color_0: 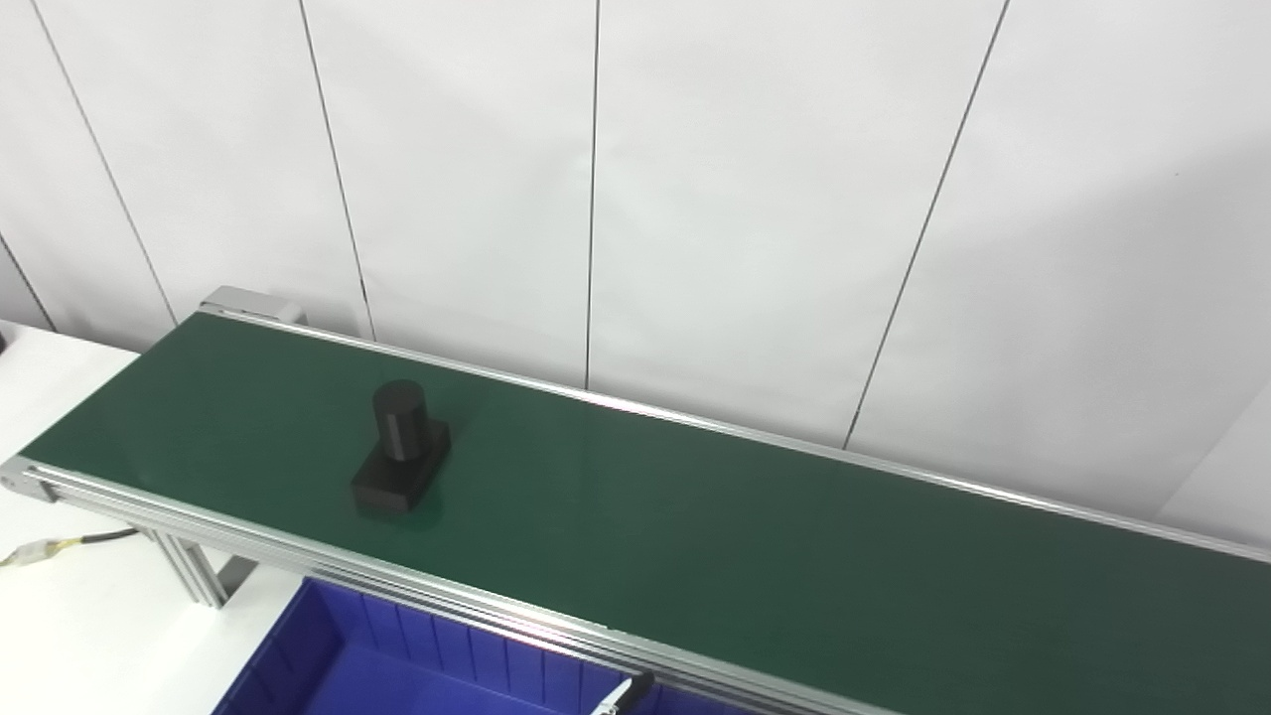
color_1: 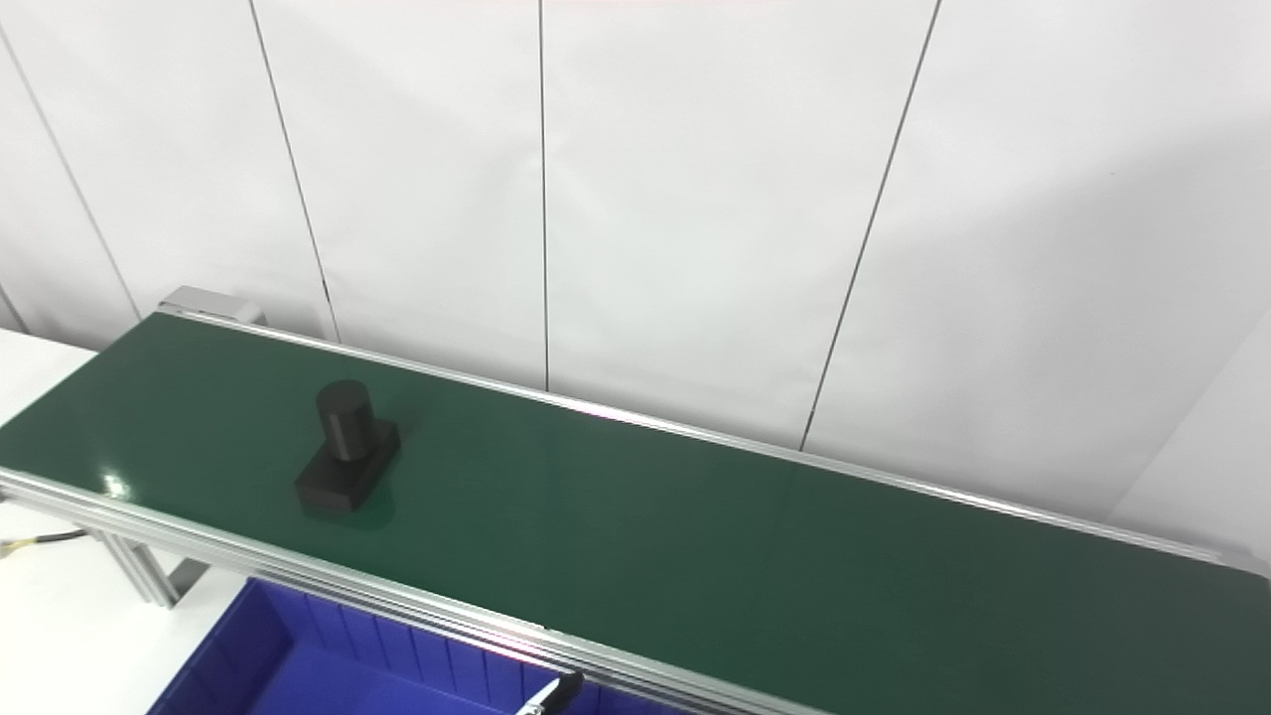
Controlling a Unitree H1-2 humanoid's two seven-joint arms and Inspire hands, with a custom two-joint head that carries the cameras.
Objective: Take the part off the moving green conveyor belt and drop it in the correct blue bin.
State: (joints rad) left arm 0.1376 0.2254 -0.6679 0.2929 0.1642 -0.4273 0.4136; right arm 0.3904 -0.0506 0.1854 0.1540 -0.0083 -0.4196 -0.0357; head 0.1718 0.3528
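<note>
A black part [color_0: 400, 447], an upright cylinder on a flat rectangular base, stands on the green conveyor belt [color_0: 695, 526] near its left end; it also shows in the right eye view [color_1: 346, 447]. A blue bin [color_0: 328, 655] sits below the belt's near rail at the bottom left. One black-tipped fingertip [color_0: 624, 692] pokes in at the bottom edge over the bin, just left of centre. It looks like my left hand; the rest of the hand is out of frame. It is well clear of the part. My right hand is not in view.
The belt runs from the left to the lower right between aluminium rails [color_0: 298, 556], close to a white panelled wall [color_0: 695, 199]. A white table [color_0: 60, 616] lies under the belt's left end, with a cable [color_0: 60, 546] on it.
</note>
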